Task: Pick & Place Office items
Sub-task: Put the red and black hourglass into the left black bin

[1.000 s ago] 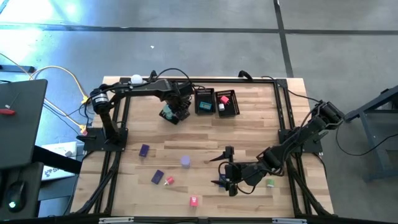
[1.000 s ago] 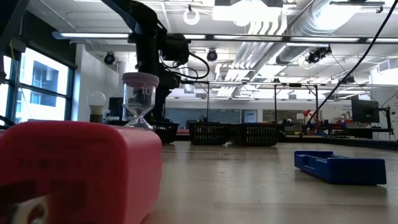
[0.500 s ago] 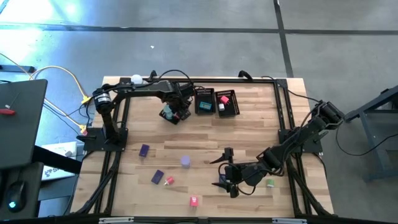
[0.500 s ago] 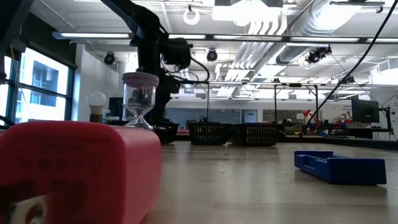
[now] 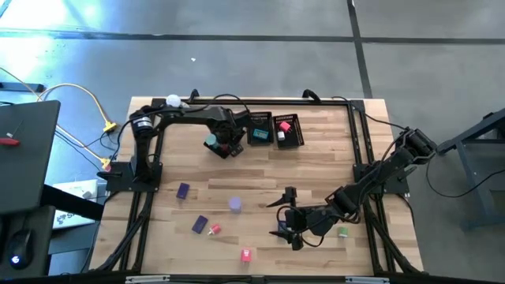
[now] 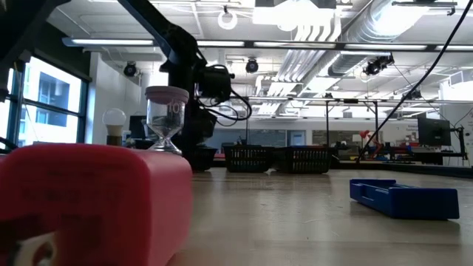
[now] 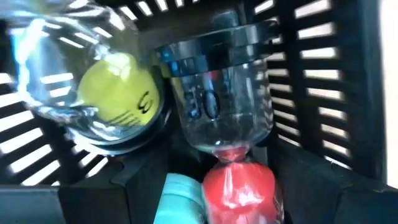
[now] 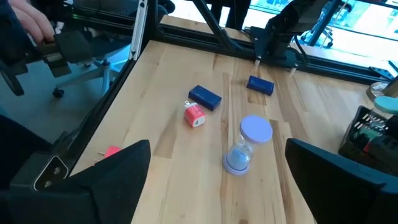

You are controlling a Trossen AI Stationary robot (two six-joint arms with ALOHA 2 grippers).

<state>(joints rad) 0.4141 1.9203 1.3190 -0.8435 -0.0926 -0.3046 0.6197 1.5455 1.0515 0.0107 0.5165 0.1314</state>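
Note:
My left gripper [image 5: 226,142] points down into the leftmost black mesh basket [image 7: 323,74] at the table's far side, part open over a clear hourglass [image 7: 224,106] with a black cap and red sand. A yellow-sand hourglass [image 7: 121,99] lies in that basket, and a teal piece [image 7: 180,199] shows beside the red sand. My right gripper [image 5: 288,225] hovers open near the table's front right, clear of everything. A purple-capped hourglass [image 8: 249,143] stands upright on the wood. A red piece [image 8: 194,115] and blue blocks [image 8: 205,96] lie beyond it. My left gripper is part open around the hourglass's near, red-sand bulb [image 7: 239,183], with the two dark fingers [image 7: 124,193] at either side. The fingers come from above and lie along the hourglass. It lies below them inside the basket.
Two more mesh baskets [image 5: 259,128] [image 5: 288,131] stand right of the left gripper. A white ball lamp [image 5: 173,101] sits at the far left corner. Small pieces lie across the near half: purple block [image 5: 183,190], blue block [image 5: 200,224], pink piece [image 5: 246,254], green piece [image 5: 343,232].
My left gripper has sunk into the leftmost basket toward the hourglass, still pointing down. My right arm has kept still.

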